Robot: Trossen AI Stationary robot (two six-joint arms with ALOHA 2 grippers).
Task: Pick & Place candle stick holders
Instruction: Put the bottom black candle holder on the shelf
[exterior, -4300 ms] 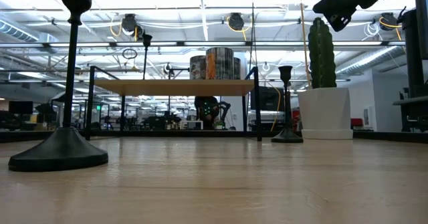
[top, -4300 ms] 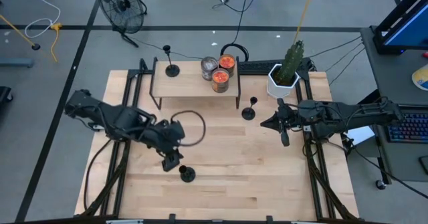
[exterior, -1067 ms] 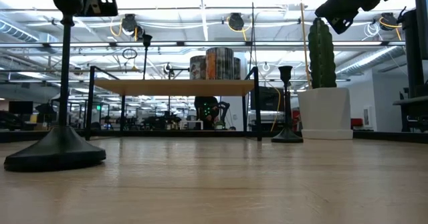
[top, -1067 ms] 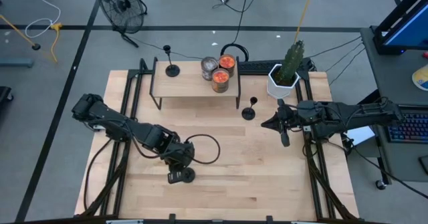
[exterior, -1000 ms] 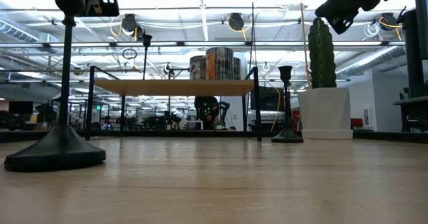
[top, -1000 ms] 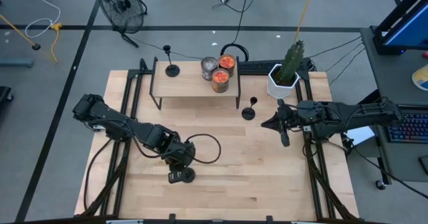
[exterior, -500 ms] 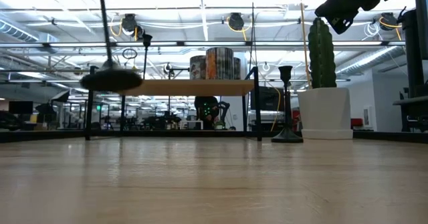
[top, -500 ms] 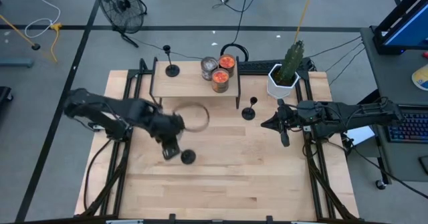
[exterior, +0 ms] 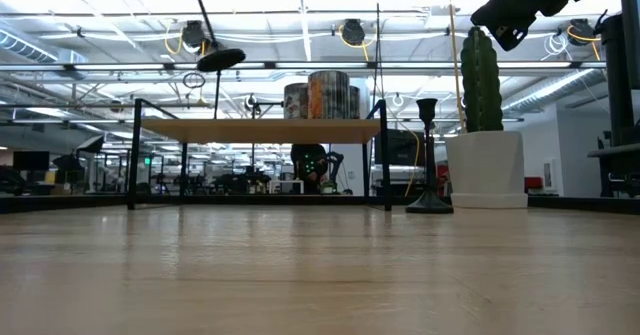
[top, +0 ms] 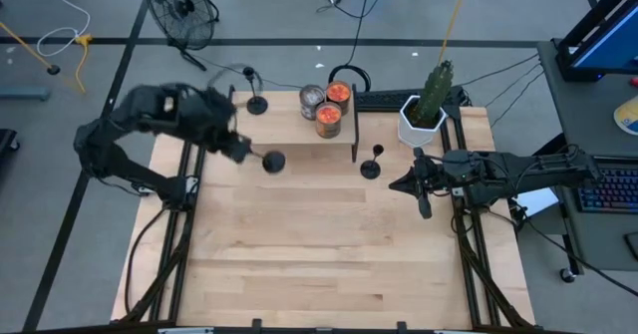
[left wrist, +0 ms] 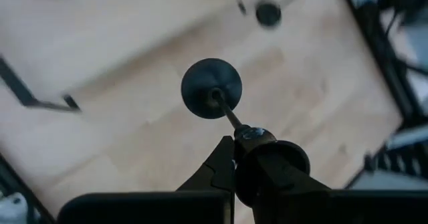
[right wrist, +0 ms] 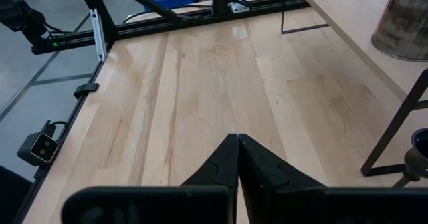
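Progress looks about one third made, judged by the shelf [top: 289,127]: one holder [top: 257,105] stands on its top by the jars [top: 327,108]. The left gripper [top: 239,150], pinching a second holder [top: 272,161] by its cup end, carries it in the air at the shelf's front edge. A third holder [top: 371,167] waits on the table just beside the shelf's right end. The right gripper [top: 427,202], fingers pressed together and empty, hangs farther right of the shelf.
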